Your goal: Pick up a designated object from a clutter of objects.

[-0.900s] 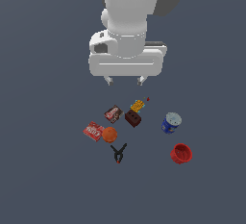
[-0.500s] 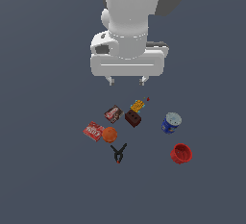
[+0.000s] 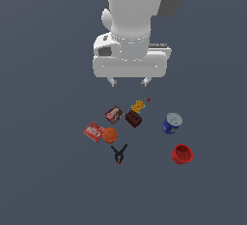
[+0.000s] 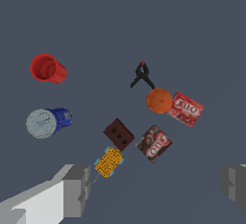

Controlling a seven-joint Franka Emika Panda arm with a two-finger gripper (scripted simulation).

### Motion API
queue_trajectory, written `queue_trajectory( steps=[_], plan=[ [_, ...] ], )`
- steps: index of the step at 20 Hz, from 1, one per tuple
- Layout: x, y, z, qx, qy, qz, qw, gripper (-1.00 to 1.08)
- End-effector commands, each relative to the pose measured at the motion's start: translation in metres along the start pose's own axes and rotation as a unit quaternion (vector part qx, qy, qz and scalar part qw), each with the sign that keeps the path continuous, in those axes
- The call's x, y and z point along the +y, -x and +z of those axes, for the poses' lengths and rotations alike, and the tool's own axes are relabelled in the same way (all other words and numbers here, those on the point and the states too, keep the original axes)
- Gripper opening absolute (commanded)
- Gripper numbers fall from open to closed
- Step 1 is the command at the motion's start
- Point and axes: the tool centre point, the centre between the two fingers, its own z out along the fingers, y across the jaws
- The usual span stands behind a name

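Note:
The blue can (image 3: 171, 123) with a pale top stands upright at the exterior view's right of the clutter; it also shows in the wrist view (image 4: 48, 122). My gripper (image 3: 129, 81) hangs open and empty high above the clutter, over the yellow item (image 3: 138, 106). Its fingers (image 4: 77, 189) frame the wrist view with a wide gap between them. The can lies to the exterior view's right of the gripper, apart from it.
A red cup (image 3: 182, 154) stands close to the can. A dark brown block (image 3: 134, 119), two red boxes (image 3: 114, 114) (image 3: 93, 132), an orange ball (image 3: 110, 135) and a black clamp (image 3: 119, 154) lie on the grey floor.
The arm has shifted slightly to the exterior view's right. The objects have not moved.

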Motion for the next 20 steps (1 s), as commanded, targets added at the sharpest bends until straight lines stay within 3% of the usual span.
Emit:
queue_trajectory(
  steps=[1,10,20],
  plan=[
    [-0.004,-0.001,0.004,0.000,0.000,0.005,1.0000,1.00],
    [-0.035,-0.010,0.032,-0.001,0.001,0.046,0.9990,1.00],
    [-0.093,-0.017,0.084,-0.002,0.003,0.118,0.9930,1.00]
  ],
)
